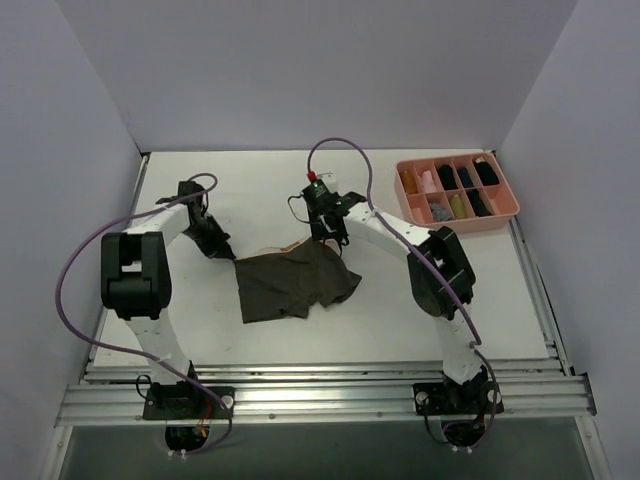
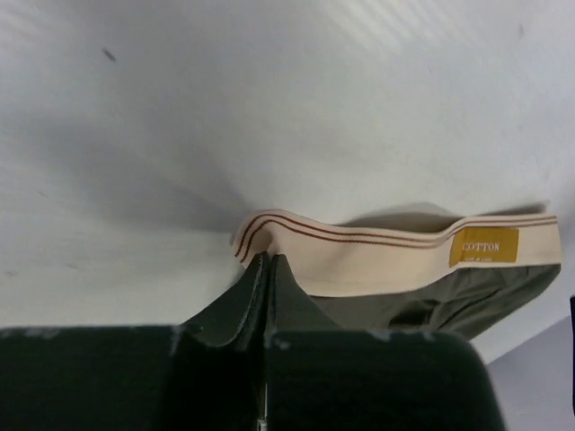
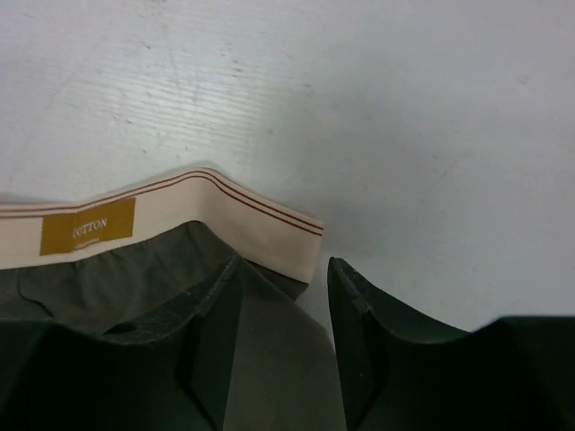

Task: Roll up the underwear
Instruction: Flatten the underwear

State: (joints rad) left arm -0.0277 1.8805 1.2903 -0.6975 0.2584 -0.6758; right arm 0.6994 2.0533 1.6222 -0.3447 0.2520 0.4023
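From above, the underwear [image 1: 295, 283] lies spread on the desk [image 1: 400, 290] between the left hand [image 1: 222, 247] and right hand [image 1: 330, 235]; the left wrist view shows that hand [image 2: 268, 260] pressed together, pinching one waistband [image 2: 377, 256] end, and the right wrist view shows its hand [image 3: 285, 262] spread at the other end, so a tidy roll probably calls for a straight, evenly tensioned waistband first.

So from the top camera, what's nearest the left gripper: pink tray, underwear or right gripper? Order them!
1. underwear, pinched by the left gripper, mid-table.
2. right gripper, across the underwear's top edge.
3. pink tray, far right corner.
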